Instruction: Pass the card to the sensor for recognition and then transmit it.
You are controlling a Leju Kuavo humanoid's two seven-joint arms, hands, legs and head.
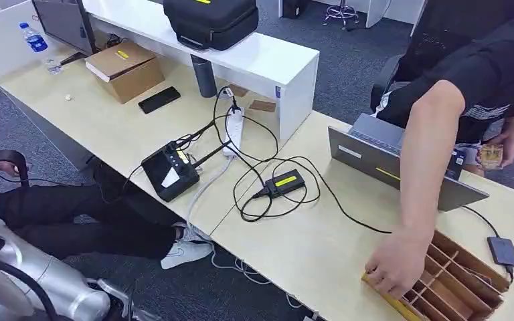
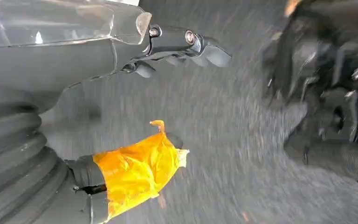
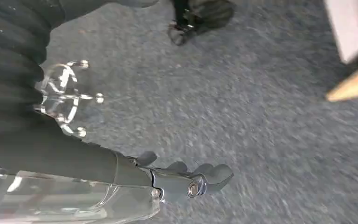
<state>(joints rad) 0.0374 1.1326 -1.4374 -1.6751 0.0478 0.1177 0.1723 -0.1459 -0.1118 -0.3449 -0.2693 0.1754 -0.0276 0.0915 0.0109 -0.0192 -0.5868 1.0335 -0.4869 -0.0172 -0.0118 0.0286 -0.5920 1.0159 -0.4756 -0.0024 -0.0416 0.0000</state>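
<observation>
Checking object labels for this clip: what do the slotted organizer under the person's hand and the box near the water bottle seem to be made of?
The slotted organizer looks like thin wood or fibreboard: matte brown dividers with a yellowish front edge, though which one is unclear. The box looks like corrugated cardboard: dull tan faces, folded lid, a small yellow sticker on top.

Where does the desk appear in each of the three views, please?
Head view: the desk runs from upper left to lower right across the picture.
Left wrist view: not in it.
Right wrist view: a pale wooden edge at the right border is probably the desk, though blurred.
Shared landmark: the grey carpet.
</observation>
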